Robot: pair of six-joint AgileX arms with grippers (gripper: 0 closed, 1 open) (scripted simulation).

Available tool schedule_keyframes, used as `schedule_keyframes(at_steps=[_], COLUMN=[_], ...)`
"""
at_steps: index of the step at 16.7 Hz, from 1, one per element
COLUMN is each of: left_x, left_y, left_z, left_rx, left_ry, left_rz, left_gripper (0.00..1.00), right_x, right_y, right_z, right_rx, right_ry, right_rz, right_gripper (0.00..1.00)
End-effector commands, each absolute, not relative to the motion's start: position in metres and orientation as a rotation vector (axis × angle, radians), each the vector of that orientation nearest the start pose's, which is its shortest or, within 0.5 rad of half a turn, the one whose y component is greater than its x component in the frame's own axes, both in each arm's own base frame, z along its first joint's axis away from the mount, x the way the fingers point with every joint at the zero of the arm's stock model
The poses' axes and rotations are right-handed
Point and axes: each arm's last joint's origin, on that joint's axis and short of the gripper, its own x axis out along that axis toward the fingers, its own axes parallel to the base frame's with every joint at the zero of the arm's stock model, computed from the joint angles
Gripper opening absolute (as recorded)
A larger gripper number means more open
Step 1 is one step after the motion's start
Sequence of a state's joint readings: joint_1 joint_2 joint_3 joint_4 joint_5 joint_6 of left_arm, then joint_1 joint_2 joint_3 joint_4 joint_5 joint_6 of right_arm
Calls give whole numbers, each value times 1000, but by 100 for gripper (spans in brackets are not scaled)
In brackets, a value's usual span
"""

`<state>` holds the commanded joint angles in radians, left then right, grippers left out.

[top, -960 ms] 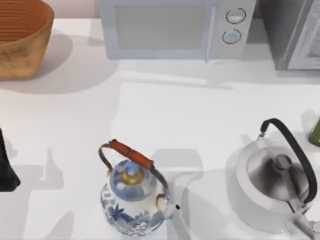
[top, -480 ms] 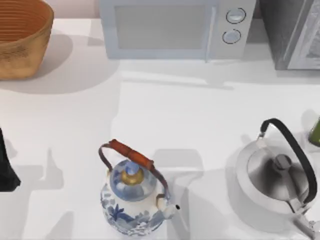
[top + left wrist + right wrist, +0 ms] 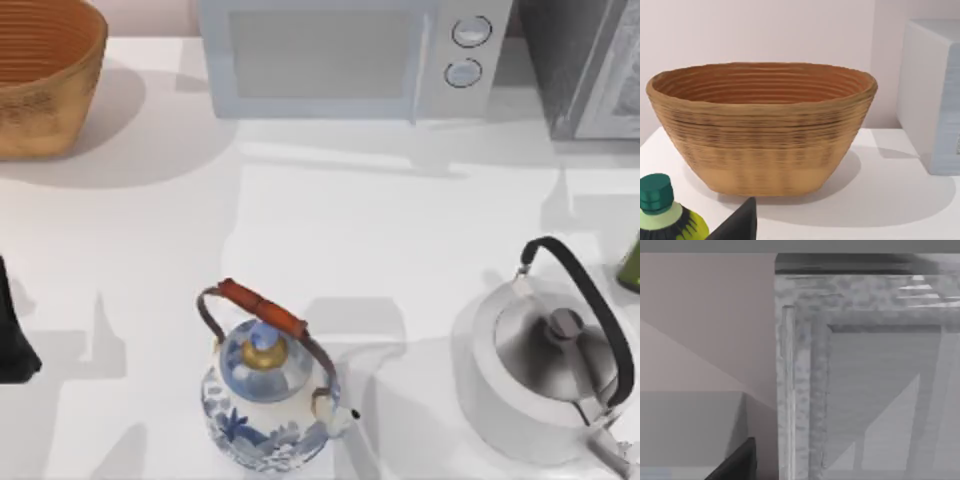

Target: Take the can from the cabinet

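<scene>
The cabinet (image 3: 585, 65) is a grey speckled box at the table's back right corner, beside the microwave. In the right wrist view its closed door (image 3: 880, 400) and frame stand close ahead. The can is hidden. A dark tip of my right gripper (image 3: 737, 462) shows at that view's edge, short of the cabinet front. My left arm (image 3: 10, 335) is parked at the table's left edge. A dark tip of my left gripper (image 3: 737, 222) faces the basket.
A wicker basket (image 3: 40, 75) stands at the back left and a microwave (image 3: 350, 55) at the back middle. A blue-and-white kettle (image 3: 265, 400) and a steel kettle (image 3: 550, 365) stand near the front. A green-capped bottle (image 3: 662, 212) sits near my left gripper. A green object (image 3: 630, 265) shows at the right edge.
A new shadow has spread over the table in front of the cabinet at the right. The kettles, the basket and my left arm have not moved.
</scene>
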<state>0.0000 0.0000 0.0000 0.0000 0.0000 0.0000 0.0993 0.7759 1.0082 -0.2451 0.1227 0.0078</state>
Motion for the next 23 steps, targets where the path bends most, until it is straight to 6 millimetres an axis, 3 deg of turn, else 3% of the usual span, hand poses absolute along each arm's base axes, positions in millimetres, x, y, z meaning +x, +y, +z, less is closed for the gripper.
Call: schedule_keyframes(at_steps=[4,8,11,19,23], left_x=[106,106,106,106,106], left_y=[-1,-1,-1,-1,-1], left_z=[160,160,160,160,160], left_rx=[0,0,0,0,0], left_ry=[0,0,0,0,0], left_rz=[0,0,0,0,0], left_gripper=[100,100,100,100,100], right_x=[197,235,254,261,312], right_y=[26,40,46,47,55], right_z=[470,502,509,511,494], right_rx=[4,3,1,2,-3], right_ry=[-31,-19,-3,-14,4], right_rz=[-11,-4,0,-4,-6], right_gripper=[100,100,100,100,100])
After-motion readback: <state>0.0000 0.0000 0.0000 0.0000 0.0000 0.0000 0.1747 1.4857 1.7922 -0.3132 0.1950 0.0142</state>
